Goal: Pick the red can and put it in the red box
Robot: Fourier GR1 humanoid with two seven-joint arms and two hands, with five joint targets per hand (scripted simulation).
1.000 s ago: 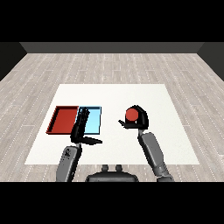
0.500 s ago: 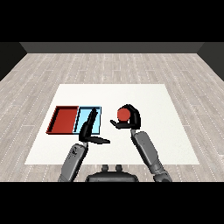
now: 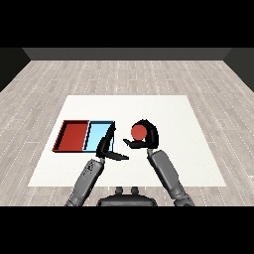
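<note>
Red can (image 3: 138, 132) in right hand (image 3: 147, 136), fingers curled round, top facing camera.

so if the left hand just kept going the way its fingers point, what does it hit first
Most likely the light blue tray: the left hand points up and away over its near right corner. Depth is unclear, so it may pass above the rim.

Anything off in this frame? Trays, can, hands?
Nothing stands out. The red tray and blue tray lie flush side by side. The right hand curls round the red can, right of the trays. The left hand is open over the blue tray's near edge.
</note>
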